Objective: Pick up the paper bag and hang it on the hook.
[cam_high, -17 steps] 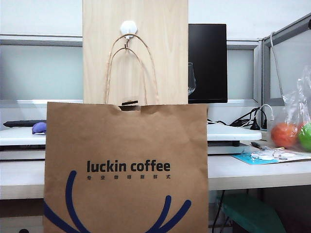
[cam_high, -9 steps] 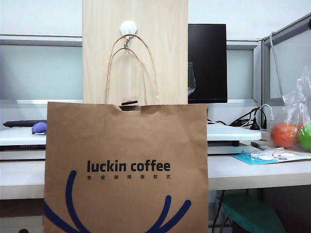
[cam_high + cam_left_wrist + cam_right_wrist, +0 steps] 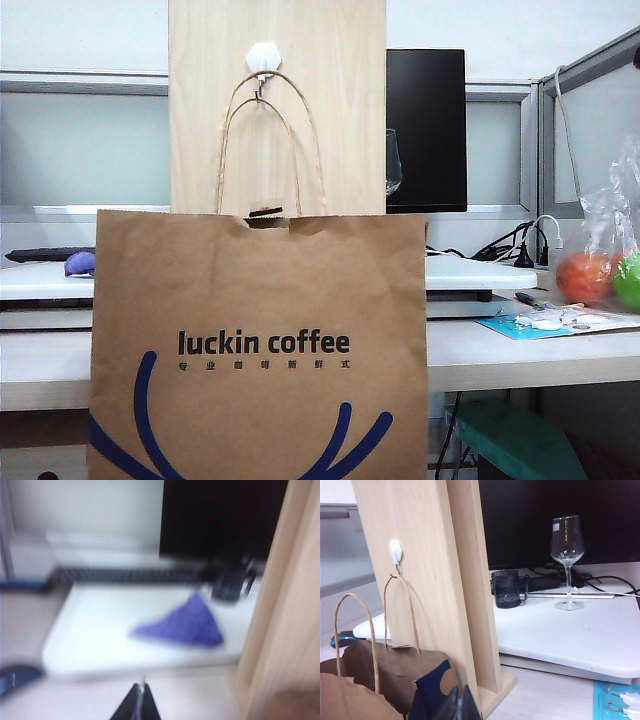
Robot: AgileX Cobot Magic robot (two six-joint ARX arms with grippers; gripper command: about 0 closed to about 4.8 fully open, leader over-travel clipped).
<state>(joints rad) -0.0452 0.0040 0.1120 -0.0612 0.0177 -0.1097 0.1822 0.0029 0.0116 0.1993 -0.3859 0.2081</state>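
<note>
The brown paper bag [image 3: 260,330], printed "luckin coffee", hangs in front of the pale wooden board [image 3: 340,110]. In the right wrist view one twisted handle [image 3: 400,605] runs up to the hook [image 3: 395,552], and the other handle [image 3: 354,630] stands free of it. The hook [image 3: 263,60] has a white hexagonal base. My right gripper [image 3: 461,704] is shut and empty, close beside the bag's navy side [image 3: 432,687]. My left gripper [image 3: 142,700] is shut and empty in a blurred view, beside the board [image 3: 285,610]. Neither gripper shows in the exterior view.
A wine glass [image 3: 567,555] and a dark mug [image 3: 507,587] stand on a white platform [image 3: 570,630] behind the board. A purple cloth [image 3: 185,625] lies on that platform. A black monitor [image 3: 427,130] is behind. A clear bag of balls [image 3: 600,270] sits far right.
</note>
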